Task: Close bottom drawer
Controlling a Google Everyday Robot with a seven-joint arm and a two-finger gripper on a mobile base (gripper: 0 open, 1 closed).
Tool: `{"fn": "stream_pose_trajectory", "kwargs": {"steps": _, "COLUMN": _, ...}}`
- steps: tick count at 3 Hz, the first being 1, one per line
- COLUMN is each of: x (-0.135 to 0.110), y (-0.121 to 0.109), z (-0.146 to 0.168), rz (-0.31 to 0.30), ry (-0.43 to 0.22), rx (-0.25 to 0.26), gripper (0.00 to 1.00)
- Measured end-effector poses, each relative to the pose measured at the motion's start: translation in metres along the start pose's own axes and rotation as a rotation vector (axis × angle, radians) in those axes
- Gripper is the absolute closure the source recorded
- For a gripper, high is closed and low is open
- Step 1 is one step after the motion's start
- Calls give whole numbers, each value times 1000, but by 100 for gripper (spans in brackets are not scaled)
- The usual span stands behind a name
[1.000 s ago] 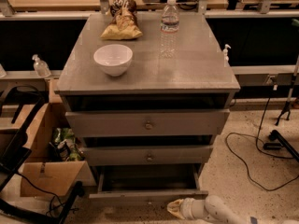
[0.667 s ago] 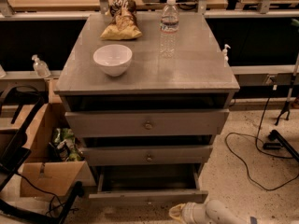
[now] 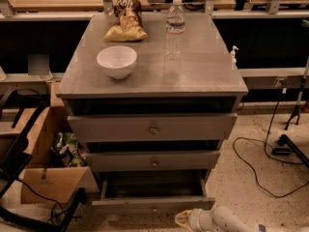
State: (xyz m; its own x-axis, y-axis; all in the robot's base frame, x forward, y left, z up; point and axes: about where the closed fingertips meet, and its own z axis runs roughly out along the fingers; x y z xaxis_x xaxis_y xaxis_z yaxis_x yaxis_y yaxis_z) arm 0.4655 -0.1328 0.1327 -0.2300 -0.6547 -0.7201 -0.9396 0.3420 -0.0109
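The grey wooden cabinet (image 3: pixel 154 76) has three drawers. The bottom drawer (image 3: pixel 153 204) is pulled out, its plank floor (image 3: pixel 152 187) showing behind the low front panel with a small knob (image 3: pixel 154 208). The two taller drawers above, top (image 3: pixel 152 128) and middle (image 3: pixel 153 161), stand slightly out. My gripper (image 3: pixel 185 220) is low at the picture's bottom edge, just in front of and below the right end of the bottom drawer's front panel, on the white arm (image 3: pixel 222 220) coming in from the right.
A white bowl (image 3: pixel 117 61), a water bottle (image 3: pixel 175 28) and a chip bag (image 3: pixel 126 21) sit on the cabinet top. A cardboard box (image 3: pixel 50 182) and a black frame (image 3: pixel 19 153) stand to the left. Cables (image 3: pixel 260 168) lie on the floor to the right.
My gripper has stayed at about the same height in front of the bottom drawer. The drawer has not visibly moved.
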Motion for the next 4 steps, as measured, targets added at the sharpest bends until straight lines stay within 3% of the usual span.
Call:
{"fn": "stream_pose_trajectory", "kwargs": {"steps": 1, "x": -13, "y": -36, "z": 0, "rz": -50, "ry": -19, "rx": 21, "gripper": 100}}
{"fn": "stream_pose_trajectory", "kwargs": {"steps": 3, "x": -26, "y": -76, "z": -3, "rz": -91, "ry": -50, "rx": 47, "gripper": 100}}
{"fn": "stream_pose_trajectory", "kwargs": {"steps": 4, "x": -26, "y": -78, "z": -3, "rz": -91, "ry": -52, "rx": 48, "gripper": 100}}
